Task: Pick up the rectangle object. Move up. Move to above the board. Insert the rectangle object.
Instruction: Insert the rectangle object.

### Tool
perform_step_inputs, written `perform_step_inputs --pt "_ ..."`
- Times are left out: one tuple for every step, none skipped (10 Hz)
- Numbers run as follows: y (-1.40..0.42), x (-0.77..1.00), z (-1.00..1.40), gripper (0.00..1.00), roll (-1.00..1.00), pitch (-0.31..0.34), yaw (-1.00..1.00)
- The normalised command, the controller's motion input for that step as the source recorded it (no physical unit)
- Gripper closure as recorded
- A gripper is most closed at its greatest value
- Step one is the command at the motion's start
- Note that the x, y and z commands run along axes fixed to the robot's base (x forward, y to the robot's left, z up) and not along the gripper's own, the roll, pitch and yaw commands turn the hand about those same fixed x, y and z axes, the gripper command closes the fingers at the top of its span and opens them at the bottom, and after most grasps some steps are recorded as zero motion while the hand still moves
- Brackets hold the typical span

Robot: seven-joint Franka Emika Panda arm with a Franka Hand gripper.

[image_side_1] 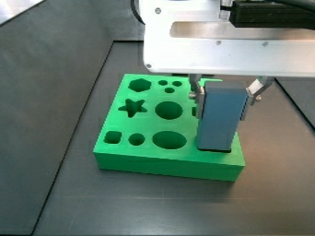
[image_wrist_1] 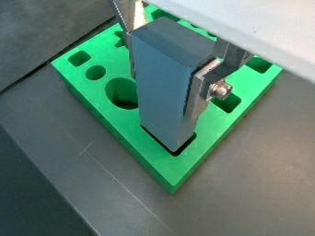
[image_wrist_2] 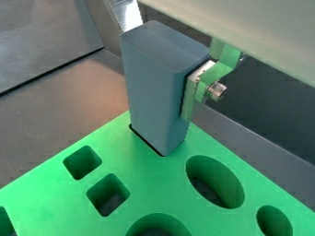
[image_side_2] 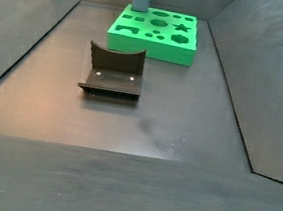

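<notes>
Over the board [image_side_1: 147, 138], a glossy green slab with shaped holes, your gripper [image_side_1: 223, 90] clamped its silver plates on the rectangle object [image_side_1: 218, 117]. That smooth blue-grey block stood upright, its foot sunk in the rectangular hole at the board's corner.

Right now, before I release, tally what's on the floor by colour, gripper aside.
Blue-grey: 1, the rectangle object, in the gripper, lower end in a slot of the board.
Green: 1, the board.
Dark: 1, the fixture.
Total: 3.
</notes>
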Motion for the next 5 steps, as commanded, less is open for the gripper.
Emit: perform_step_inputs --pt "0.00 0.06 -0.01 1.00 0.00 0.000 0.33" --pt "0.00 0.00 0.00 1.00 0.00 0.000 0.03" --pt "0.00 0.00 0.00 1.00 0.00 0.000 0.05" --pt "-0.05 0.12 0.00 1.00 0.00 0.000 0.00" --pt "-0.07 0.23 0.00 1.00 -0.01 0.000 0.00"
